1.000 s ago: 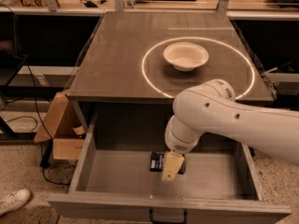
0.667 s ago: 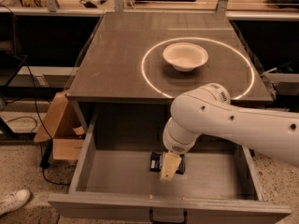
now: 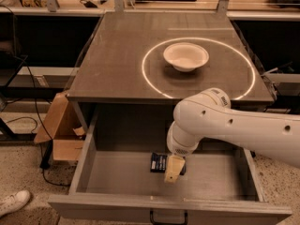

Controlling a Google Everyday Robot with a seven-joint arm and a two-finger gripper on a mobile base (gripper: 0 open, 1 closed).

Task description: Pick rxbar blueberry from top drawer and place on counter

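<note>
The small flat dark blue rxbar blueberry wrapper [image 3: 158,162] lies on the floor of the open grey top drawer [image 3: 117,175], near its middle. The white arm's pincer [image 3: 172,171] hangs inside the drawer at the bar's right end; whether it is wide or narrow I cannot tell. On the grey-brown counter [image 3: 112,60], a white bowl [image 3: 186,56] sits inside a thin bright circle [image 3: 142,68]

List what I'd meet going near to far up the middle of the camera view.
Dark drawer handle → gripper inside the open grey drawer, at the dark blue snack bar → white bowl on the grey-brown counter → pale wooden bench.
</note>
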